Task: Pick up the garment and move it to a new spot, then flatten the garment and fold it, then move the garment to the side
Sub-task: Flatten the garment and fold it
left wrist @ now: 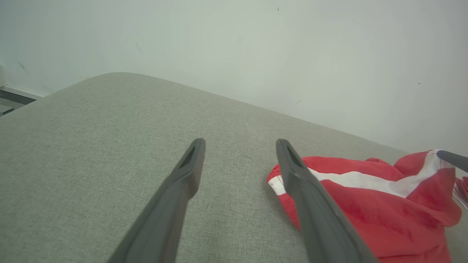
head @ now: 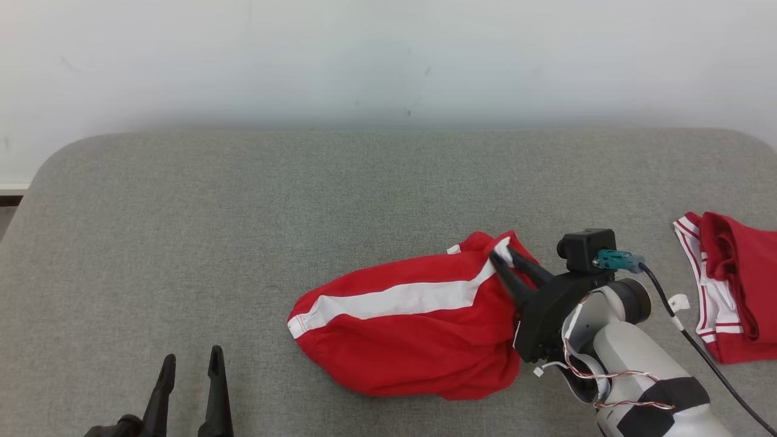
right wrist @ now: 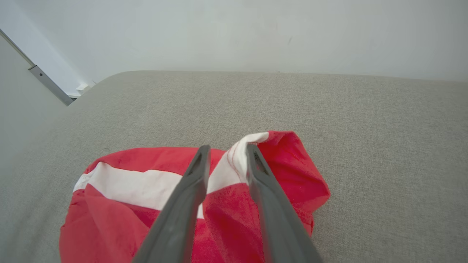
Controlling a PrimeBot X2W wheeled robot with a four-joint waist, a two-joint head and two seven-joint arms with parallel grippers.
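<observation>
The garment (head: 400,328) is a red piece with a white stripe, lying bunched on the grey padded surface (head: 212,230) right of centre. My right gripper (head: 501,255) is at its upper right end. In the right wrist view the fingers (right wrist: 227,148) are closed in on a raised fold of the garment (right wrist: 120,182) where the white stripe ends. My left gripper (head: 193,355) stands open at the lower left, well apart from the cloth, nothing between its fingers (left wrist: 240,142). The garment (left wrist: 384,204) lies to its right there.
A second red and white garment (head: 734,291) lies at the right edge of the surface. A black cable (head: 698,346) trails from my right wrist beside it. A pale wall (head: 388,60) rises behind the surface, whose left half is bare grey fabric.
</observation>
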